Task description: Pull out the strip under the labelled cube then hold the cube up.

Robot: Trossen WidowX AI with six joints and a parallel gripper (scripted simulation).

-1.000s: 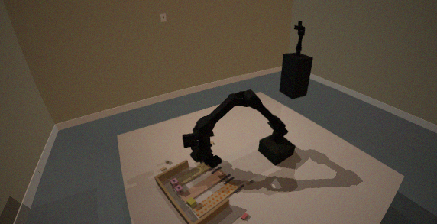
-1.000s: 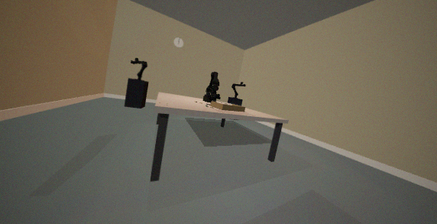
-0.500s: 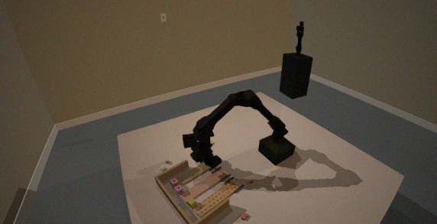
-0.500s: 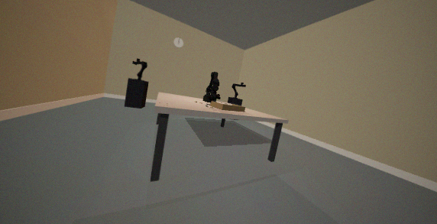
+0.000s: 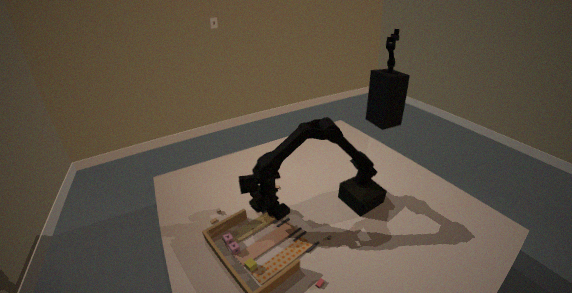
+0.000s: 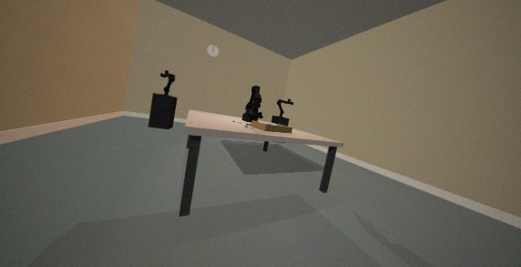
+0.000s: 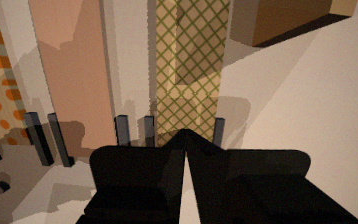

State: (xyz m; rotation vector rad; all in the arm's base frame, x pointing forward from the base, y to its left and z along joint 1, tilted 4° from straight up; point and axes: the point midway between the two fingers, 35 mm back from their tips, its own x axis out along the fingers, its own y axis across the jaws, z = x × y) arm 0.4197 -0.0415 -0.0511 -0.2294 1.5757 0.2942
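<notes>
Wrist view: end effector (image 5: 281, 211) (image 7: 185, 133) fingertips together, nothing clamped, at near end of green-crosshatched strip (image 5: 256, 227) (image 7: 195, 65); plain salmon strip (image 5: 267, 241) (image 7: 75, 75) alongside.

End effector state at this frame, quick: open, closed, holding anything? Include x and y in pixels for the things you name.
End effector (image 5: 281, 214) (image 7: 185, 133): closed, holding nothing, its tips at the end of the crosshatched strip (image 5: 256, 227) (image 7: 195, 55).

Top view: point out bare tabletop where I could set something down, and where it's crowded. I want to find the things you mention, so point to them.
Bare patches: between the arm's base (image 5: 362, 197) and the table's (image 5: 430, 186) right corner; also left of the base, beneath the arched arm (image 5: 287, 150). Crowded: around the jaws (image 5: 283, 213) and tray (image 5: 225, 257).
</notes>
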